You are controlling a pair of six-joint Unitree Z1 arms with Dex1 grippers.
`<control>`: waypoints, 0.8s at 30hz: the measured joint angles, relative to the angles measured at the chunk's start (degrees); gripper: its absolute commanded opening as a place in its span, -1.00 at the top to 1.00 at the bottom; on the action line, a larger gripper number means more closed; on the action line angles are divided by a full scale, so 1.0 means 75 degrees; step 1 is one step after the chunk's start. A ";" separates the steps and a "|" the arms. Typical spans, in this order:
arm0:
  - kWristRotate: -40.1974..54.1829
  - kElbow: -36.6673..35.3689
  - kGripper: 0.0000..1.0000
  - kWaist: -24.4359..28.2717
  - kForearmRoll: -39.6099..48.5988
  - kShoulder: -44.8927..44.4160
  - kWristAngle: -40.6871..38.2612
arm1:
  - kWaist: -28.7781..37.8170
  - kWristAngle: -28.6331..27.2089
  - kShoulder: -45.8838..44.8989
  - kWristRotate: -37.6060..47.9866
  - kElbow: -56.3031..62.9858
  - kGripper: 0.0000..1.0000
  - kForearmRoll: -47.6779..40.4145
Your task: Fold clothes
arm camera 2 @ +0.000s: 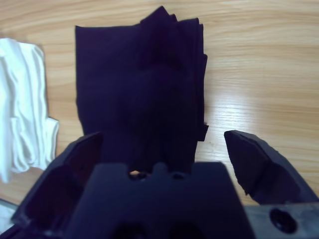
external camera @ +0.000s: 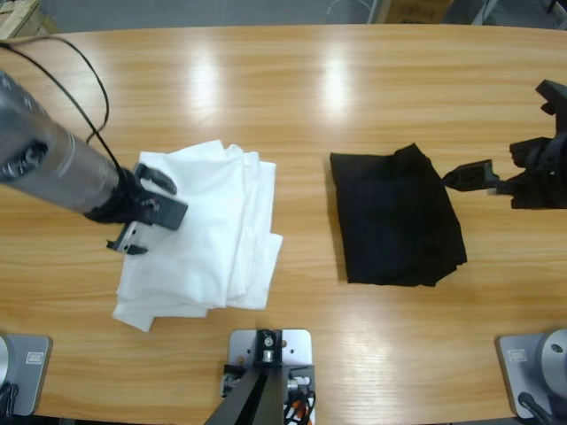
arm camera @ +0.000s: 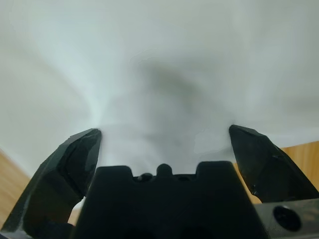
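Right tool [arm camera 2: 162,149] open beside unlabelled shirt [external camera: 397,217]

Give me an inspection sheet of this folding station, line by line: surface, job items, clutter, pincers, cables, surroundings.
Surface: long wooden table, bare wood between the two garments.
Job's things: black shirt folded into a compact block, right of centre.
Clutter: white garment pile, loosely folded, left of centre.
Pincers: left pincer open, over the white pile's left edge; right pincer open, beside the black shirt's right edge, gripping nothing.
Cables: black cable looping along the left arm.
Surroundings: grey floor and a cardboard box beyond the table's far edge.
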 measured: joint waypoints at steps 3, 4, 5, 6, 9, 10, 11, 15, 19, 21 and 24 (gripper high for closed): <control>-0.0033 -0.0787 -0.98 0.0098 0.0635 -0.0020 -0.0537 | 0.0000 0.0097 -0.0200 0.0000 0.0003 -1.00 0.0000; -0.0100 -0.1044 -0.94 0.0103 0.0868 -0.0046 -0.0813 | 0.0000 0.0118 -0.0250 0.0000 0.0003 -1.00 0.0000; -0.0245 -0.1278 -0.92 0.0103 0.1085 -0.0083 -0.1113 | 0.0000 0.0127 -0.0279 0.0000 0.0003 -1.00 0.0000; -0.0498 -0.1446 -0.92 0.0104 0.1249 -0.0136 -0.1389 | 0.0000 0.0133 -0.0280 0.0000 0.0003 -1.00 0.0000; -0.2095 -0.1950 -0.93 0.0126 0.1462 -0.0290 -0.2282 | -0.0273 0.0327 -0.0293 0.0000 0.0021 -1.00 0.0133; -0.3043 -0.2148 -0.93 0.0134 0.1475 -0.0294 -0.2692 | -0.0516 0.0547 -0.0318 0.0000 0.0108 -1.00 0.0142; -0.4130 -0.2381 -0.93 0.0148 0.1483 -0.0264 -0.3183 | -0.0854 0.0886 -0.0352 0.0000 0.0298 -1.00 0.0027; -0.7643 -0.2936 -0.93 0.0163 0.1212 0.0308 -0.5053 | -0.2100 0.2014 -0.0451 0.0167 0.1286 -1.00 -0.0951; -1.0253 -0.2928 -0.90 -0.0077 -0.0156 0.1035 -0.5406 | -0.2476 0.2295 -0.0311 0.1081 0.1856 -1.00 -0.1784; -1.1364 -0.2928 -0.90 -0.0216 -0.0733 0.1317 -0.5365 | -0.2502 0.2303 -0.0182 0.1473 0.2205 -0.98 -0.2171; -1.2604 -0.2928 -0.90 -0.0419 -0.1214 0.1685 -0.4951 | -0.2531 0.2319 -0.0047 0.1891 0.2809 -0.96 -0.2666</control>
